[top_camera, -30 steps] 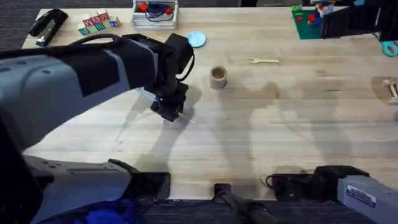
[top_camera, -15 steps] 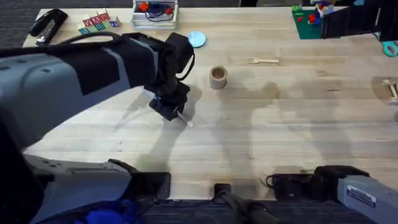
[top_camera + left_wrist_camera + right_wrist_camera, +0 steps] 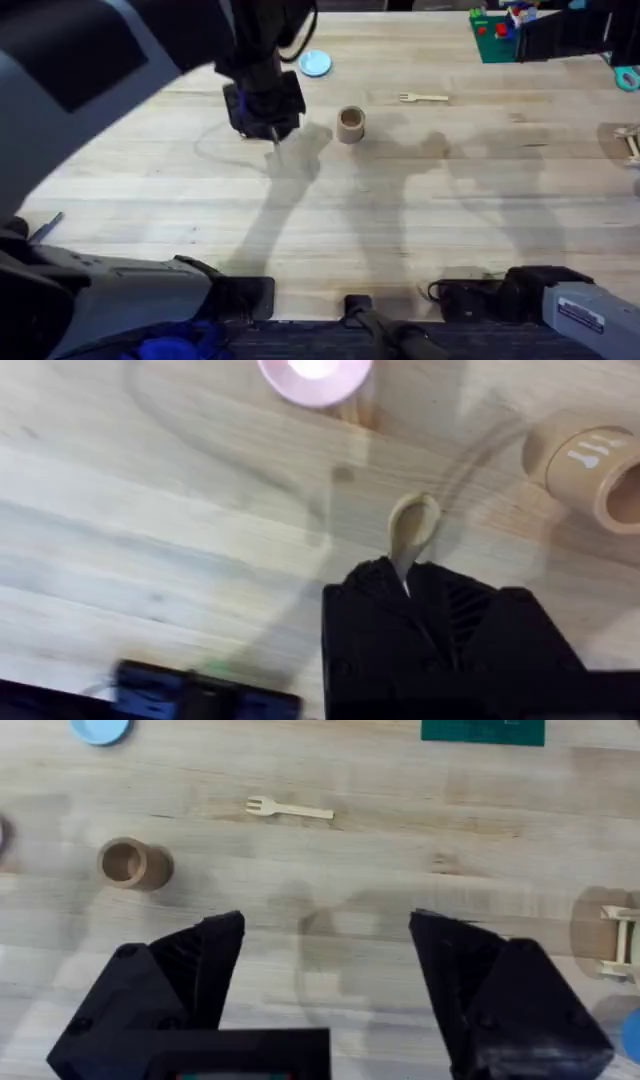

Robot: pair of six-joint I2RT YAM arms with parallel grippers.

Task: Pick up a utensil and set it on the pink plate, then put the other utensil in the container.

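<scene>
My left gripper [image 3: 268, 122] is shut on the handle of the pale wooden spoon [image 3: 412, 528], whose rounded bowl pokes out past the fingertips above the table. In the left wrist view the pink plate [image 3: 313, 370] lies a little beyond the spoon's bowl, and the tan container [image 3: 590, 468] stands off to one side. The container [image 3: 350, 124] is just right of the left gripper. The wooden fork [image 3: 423, 97] lies flat farther right at the back. My right gripper [image 3: 325, 970] is open and holds nothing, well short of the fork [image 3: 288, 810] and the container [image 3: 133, 863].
A light-blue plate [image 3: 316, 63] sits behind the left gripper. Green blocks [image 3: 495, 35] stand at the back right, a teal item [image 3: 628, 78] and a wooden piece [image 3: 630, 140] at the right edge. The large left arm covers the table's far left.
The left arm rose and swung toward the back of the table, carrying the spoon up off the wood. The right arm stayed still.
</scene>
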